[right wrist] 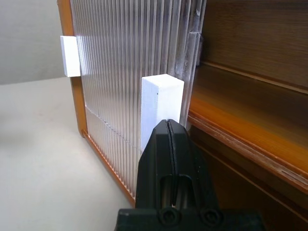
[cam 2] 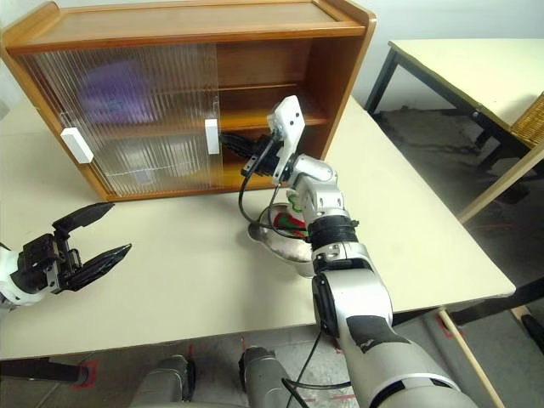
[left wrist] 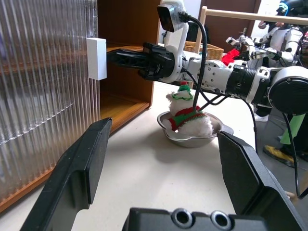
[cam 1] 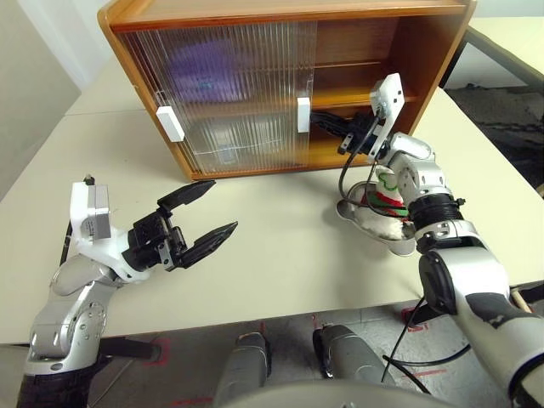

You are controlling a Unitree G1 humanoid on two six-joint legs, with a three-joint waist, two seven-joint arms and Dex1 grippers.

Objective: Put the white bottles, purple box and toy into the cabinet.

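The cabinet [cam 1: 280, 85] stands on the surface [cam 1: 280, 255], its right half open. The right gripper [cam 1: 327, 121], jaws pressed together, points at the white door handle [right wrist: 161, 108]. The toy [left wrist: 185, 115] sits in a steel bowl [left wrist: 211, 134], beneath the right arm, nearer to it than to the left gripper [cam 1: 208, 212], jaws spread empty.

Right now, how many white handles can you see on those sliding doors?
2: one handle near the cabinet's left edge, another handle mid-front, beside the shut right gripper.
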